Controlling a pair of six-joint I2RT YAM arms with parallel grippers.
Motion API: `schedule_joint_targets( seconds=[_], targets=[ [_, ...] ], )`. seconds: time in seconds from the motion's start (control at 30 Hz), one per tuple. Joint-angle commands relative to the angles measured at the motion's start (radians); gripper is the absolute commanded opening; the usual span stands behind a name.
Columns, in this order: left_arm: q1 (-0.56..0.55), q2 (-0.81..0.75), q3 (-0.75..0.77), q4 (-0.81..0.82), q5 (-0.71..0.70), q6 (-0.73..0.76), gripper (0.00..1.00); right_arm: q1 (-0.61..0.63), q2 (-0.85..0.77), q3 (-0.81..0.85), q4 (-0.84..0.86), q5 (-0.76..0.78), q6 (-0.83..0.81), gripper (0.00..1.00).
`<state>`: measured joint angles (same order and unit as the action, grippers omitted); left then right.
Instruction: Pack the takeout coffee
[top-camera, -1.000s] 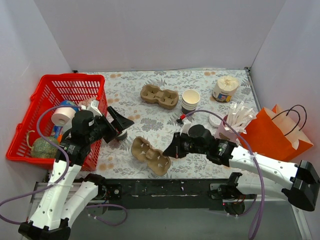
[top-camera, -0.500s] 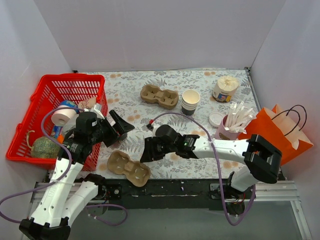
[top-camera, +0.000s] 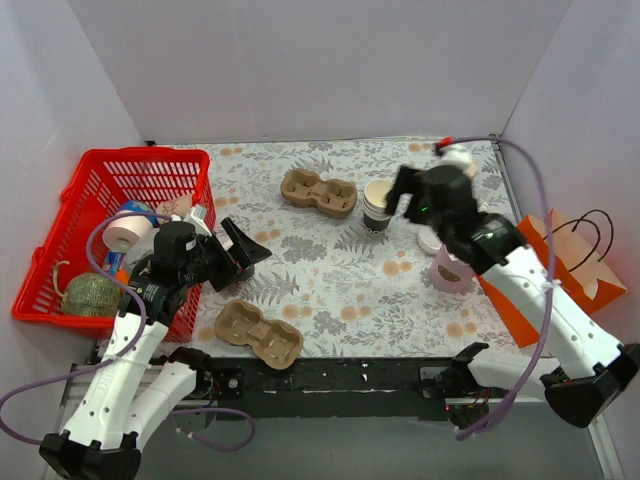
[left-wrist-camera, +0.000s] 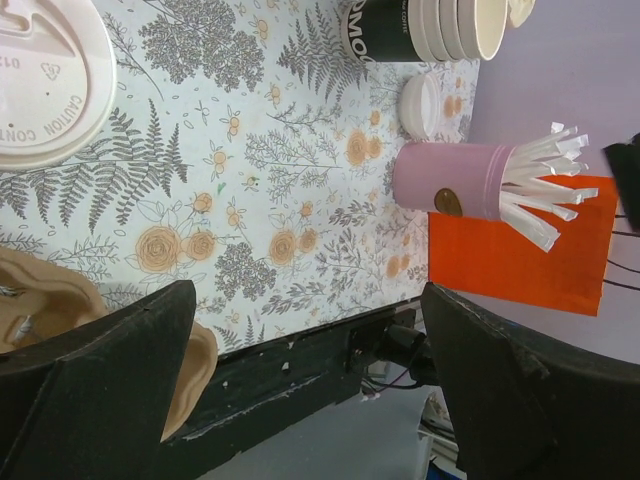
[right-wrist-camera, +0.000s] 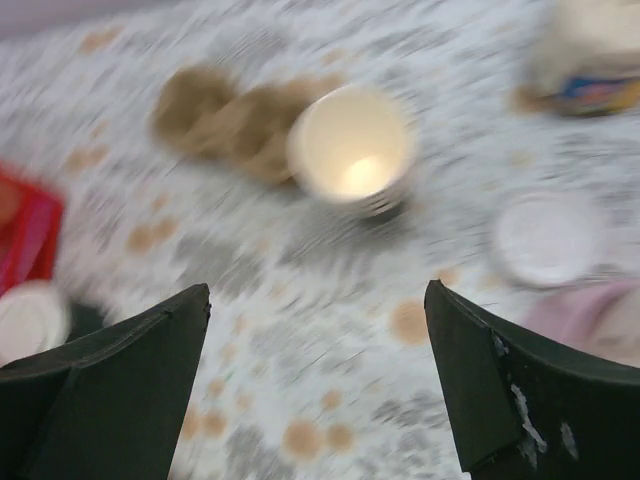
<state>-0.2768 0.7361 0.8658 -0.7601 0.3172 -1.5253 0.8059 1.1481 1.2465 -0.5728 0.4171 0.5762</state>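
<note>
The takeout coffee (left-wrist-camera: 40, 80) is shown by its white lid in the left wrist view, just beyond the spread fingers of the left gripper (left-wrist-camera: 310, 300), not between them. Overhead it is largely masked by that gripper. The right gripper (top-camera: 403, 190) is held wide open beside the stacked cups (top-camera: 381, 203).

table (top-camera: 330, 290): we see the carriers, the cups and the lid resting on it.
basket (top-camera: 150, 153): we find it at the left edge, with a roll (top-camera: 125, 232) lying inside.
far carrier (top-camera: 318, 192): toward the back, mid-table, just left of the cup stack (top-camera: 381, 200).
near carrier (top-camera: 258, 333): at the front edge, right of the basket's near corner.
takeout coffee (left-wrist-camera: 40, 80): standing close to the near carrier, as we see from the left wrist.
loose lid (top-camera: 432, 240): right of and before the cup stack, just behind the cup of sticks (top-camera: 447, 272).
bag (top-camera: 565, 265): at the right edge, just right of the cup of sticks.
tub (top-camera: 460, 158): back right corner, behind the loose lid.
</note>
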Motion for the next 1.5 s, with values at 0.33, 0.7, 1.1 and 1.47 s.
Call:
schedule_joint_targets(
  seconds=[0.33, 0.7, 1.1, 1.47],
  targets=[
    [-0.001, 0.06, -0.045, 0.103, 0.085, -0.007, 0.98, -0.632, 0.064, 0.37, -0.377, 0.576, -0.283, 0.97],
    [-0.001, 0.071, -0.065, 0.13, 0.091, -0.004, 0.98, -0.89, 0.003, 0.2, -0.256, 0.382, -0.277, 0.92],
    [-0.001, 0.063, -0.067, 0.113, 0.083, 0.001, 0.98, -1.022, -0.039, 0.039, -0.13, 0.068, -0.223, 0.87],
    [-0.001, 0.057, -0.067, 0.108, 0.074, 0.001, 0.98, -1.05, -0.04, -0.013, -0.082, 0.032, -0.167, 0.58]
  ],
)
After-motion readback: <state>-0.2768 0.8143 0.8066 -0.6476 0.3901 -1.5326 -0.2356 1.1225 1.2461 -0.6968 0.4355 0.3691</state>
